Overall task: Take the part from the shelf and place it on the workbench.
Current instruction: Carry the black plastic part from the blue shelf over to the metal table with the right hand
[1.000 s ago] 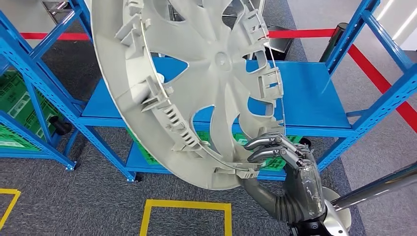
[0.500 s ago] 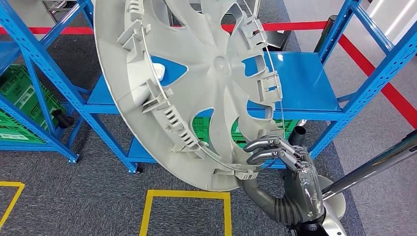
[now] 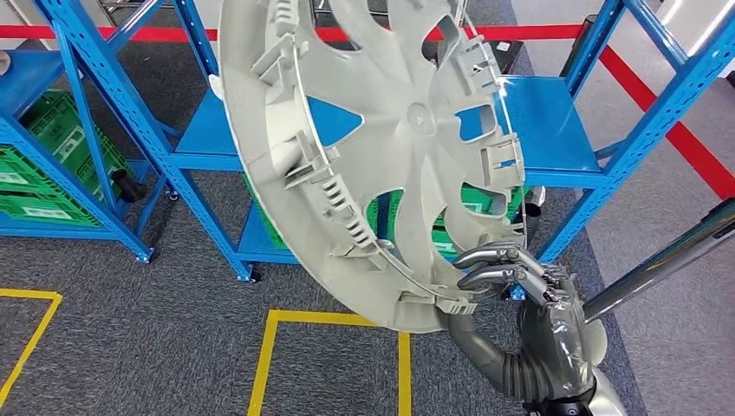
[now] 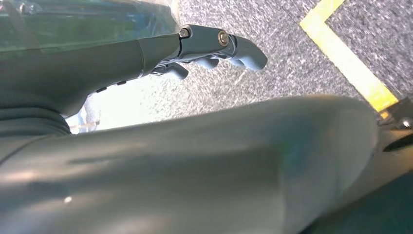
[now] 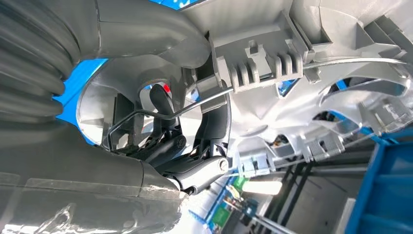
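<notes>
The part is a large grey plastic wheel cover [image 3: 381,147], seen from its ribbed back with clips and a wire ring. It is held up on edge, tilted, in front of the blue shelf [image 3: 546,121]. My right hand [image 3: 529,303] grips its lower rim, fingers curled over the edge and thumb underneath. The right wrist view shows the same grip close up: the right hand [image 5: 97,161] clamps the wheel cover [image 5: 311,73] at a rim clip. My left hand [image 4: 195,48] hangs over the grey carpet, fingers stretched out and holding nothing.
Blue shelf posts [image 3: 113,104] stand at left and right. Green crates [image 3: 43,173] sit on the lower levels. Yellow lines [image 3: 277,347] mark the carpet in front, and a red stripe [image 3: 693,147] runs along the right. A silver metal pole [image 3: 667,260] crosses the lower right.
The whole picture has shifted, so the camera has moved; the shelf now sits higher in view. The wheel cover stays in my right hand, a little further right in view.
</notes>
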You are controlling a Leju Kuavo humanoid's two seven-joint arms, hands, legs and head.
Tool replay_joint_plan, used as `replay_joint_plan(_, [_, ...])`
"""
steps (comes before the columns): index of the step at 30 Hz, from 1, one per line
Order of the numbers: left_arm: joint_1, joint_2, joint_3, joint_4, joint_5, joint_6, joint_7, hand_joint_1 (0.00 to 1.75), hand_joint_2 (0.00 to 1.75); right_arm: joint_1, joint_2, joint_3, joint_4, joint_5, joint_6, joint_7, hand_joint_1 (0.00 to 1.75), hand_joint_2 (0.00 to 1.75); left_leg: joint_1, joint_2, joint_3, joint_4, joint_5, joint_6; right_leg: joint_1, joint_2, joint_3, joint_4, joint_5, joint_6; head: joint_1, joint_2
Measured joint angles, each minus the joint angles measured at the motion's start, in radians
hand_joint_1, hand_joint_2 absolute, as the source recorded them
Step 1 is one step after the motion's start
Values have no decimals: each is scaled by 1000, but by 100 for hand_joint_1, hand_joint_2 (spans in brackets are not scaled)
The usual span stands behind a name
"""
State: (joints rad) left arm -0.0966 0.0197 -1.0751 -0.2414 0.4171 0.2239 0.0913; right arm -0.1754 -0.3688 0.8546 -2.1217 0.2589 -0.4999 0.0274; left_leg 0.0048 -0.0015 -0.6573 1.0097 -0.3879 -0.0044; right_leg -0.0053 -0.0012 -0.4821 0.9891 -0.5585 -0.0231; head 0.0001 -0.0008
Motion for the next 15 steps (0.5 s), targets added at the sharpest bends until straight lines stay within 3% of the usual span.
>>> replay_joint_plan(1, [0,0,0,0,0,0,0,0,175,-1,-1,-1,0,-1,0,0,175,175,1,-1,-5,2,-4,-6,-1,-1,-8,-1,10,-8,0,0])
replay_joint_plan(2, [1,1,0,0,0,0,0,0,175,-1,-1,-2,-1,-2,-1,1,175,175,2,-2,-13,17,-27,-12,-3,-2,-17,-2,22,-17,-3,0])
replay_joint_plan(3, [1,1,0,0,0,0,0,0,175,-1,-1,-3,-1,-2,-2,1,175,175,4,-3,-24,50,-68,-17,-5,-4,-27,-4,34,-23,-6,0])
replay_joint_plan(5, [1,1,0,0,-1,0,1,0,175,0,-1,-4,-3,-3,-4,2,175,175,6,-3,-49,169,-170,-26,-4,-7,-51,-3,56,-30,-15,0])
replay_joint_plan(6, [0,1,0,0,-1,0,1,0,175,0,-1,-4,-3,-3,-6,3,175,175,7,-2,-56,229,-199,-28,-3,-7,-65,-1,66,-31,-18,0])
replay_joint_plan(7, [0,1,0,0,-1,0,2,0,175,1,-1,-4,-3,-4,-7,4,175,175,7,-2,-53,269,-206,-29,-1,-8,-80,1,76,-31,-19,0])
replay_joint_plan(8, [-1,0,0,0,-1,-1,4,0,175,1,-1,-4,-3,-5,-7,5,175,175,7,-3,-34,277,-190,-28,0,-8,-96,5,86,-30,-20,0])
replay_joint_plan(10, [-2,1,0,0,1,-1,7,0,175,0,-1,-5,-3,-8,-8,8,175,175,6,-3,50,195,-141,-18,1,-7,-127,14,104,-28,-23,0])
replay_joint_plan(12, [-5,3,0,0,2,1,9,0,175,-1,-2,-8,-3,-13,-9,11,175,175,0,-3,156,49,-142,-4,4,-7,-149,22,119,-20,-26,0])
replay_joint_plan(13, [-6,4,0,0,3,1,9,0,175,-2,-2,-10,-3,-15,-9,12,175,175,-4,-3,188,-3,-153,2,4,-8,-155,24,128,-15,-26,0])
replay_joint_plan(15, [-6,5,0,0,4,0,11,0,175,-5,-2,-12,-3,-17,-9,12,175,175,-9,-3,197,-43,-155,11,1,-10,-159,18,147,-2,-26,0])
